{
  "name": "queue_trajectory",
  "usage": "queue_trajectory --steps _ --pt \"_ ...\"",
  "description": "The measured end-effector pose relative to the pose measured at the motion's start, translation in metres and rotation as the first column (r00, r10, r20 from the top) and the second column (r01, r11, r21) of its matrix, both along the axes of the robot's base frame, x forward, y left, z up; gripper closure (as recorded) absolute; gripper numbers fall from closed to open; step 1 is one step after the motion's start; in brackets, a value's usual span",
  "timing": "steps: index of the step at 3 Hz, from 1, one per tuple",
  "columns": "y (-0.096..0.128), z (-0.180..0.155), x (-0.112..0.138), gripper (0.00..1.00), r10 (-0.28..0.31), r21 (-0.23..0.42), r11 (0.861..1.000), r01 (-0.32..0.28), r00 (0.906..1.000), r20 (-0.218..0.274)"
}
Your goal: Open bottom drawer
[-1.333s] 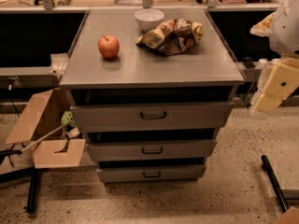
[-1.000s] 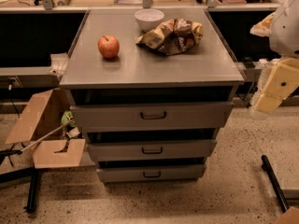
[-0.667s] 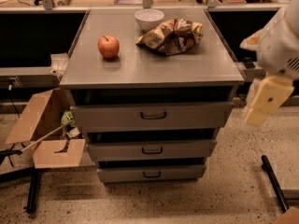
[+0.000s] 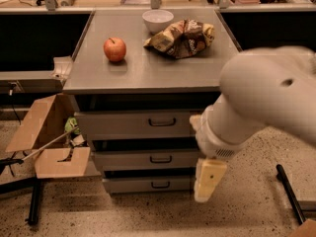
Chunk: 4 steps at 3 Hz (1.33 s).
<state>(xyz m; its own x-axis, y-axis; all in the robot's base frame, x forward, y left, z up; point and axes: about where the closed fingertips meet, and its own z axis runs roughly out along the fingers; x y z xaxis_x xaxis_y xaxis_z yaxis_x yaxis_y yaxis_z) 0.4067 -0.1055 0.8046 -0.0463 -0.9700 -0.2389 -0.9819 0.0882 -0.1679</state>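
Since the earlier frame, arm (image 4: 261, 98) and gripper (image 4: 209, 179) have swung in from the right, just beside the bottom drawer (image 4: 138, 184), lowest of three, apparently fully shut. Gripper state: open. Grasping the handle (image 4: 160, 184) and pulling remain.

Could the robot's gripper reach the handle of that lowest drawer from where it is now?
Probably yes. The gripper hangs low by the right end of the bottom drawer, whose dark handle shows uncovered mid-front. The cardboard box stands off to the left, out of the path.
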Motion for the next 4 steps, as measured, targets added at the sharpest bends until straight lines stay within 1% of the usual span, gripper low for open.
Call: queue_trajectory --steps 1,2,3,4 --pt "-0.005 -0.022 -0.016 0.00 0.005 -0.021 1.000 -0.006 0.9990 -0.044" --pt "-0.004 -0.021 -0.015 0.00 0.005 -0.021 1.000 -0.005 0.9991 -0.043" --pt "-0.004 -0.070 -0.010 0.00 0.025 -0.030 0.999 -0.028 0.9948 -0.099" --pt "0.000 -0.172 -0.005 0.00 0.090 -0.048 0.994 -0.100 0.9776 -0.190"
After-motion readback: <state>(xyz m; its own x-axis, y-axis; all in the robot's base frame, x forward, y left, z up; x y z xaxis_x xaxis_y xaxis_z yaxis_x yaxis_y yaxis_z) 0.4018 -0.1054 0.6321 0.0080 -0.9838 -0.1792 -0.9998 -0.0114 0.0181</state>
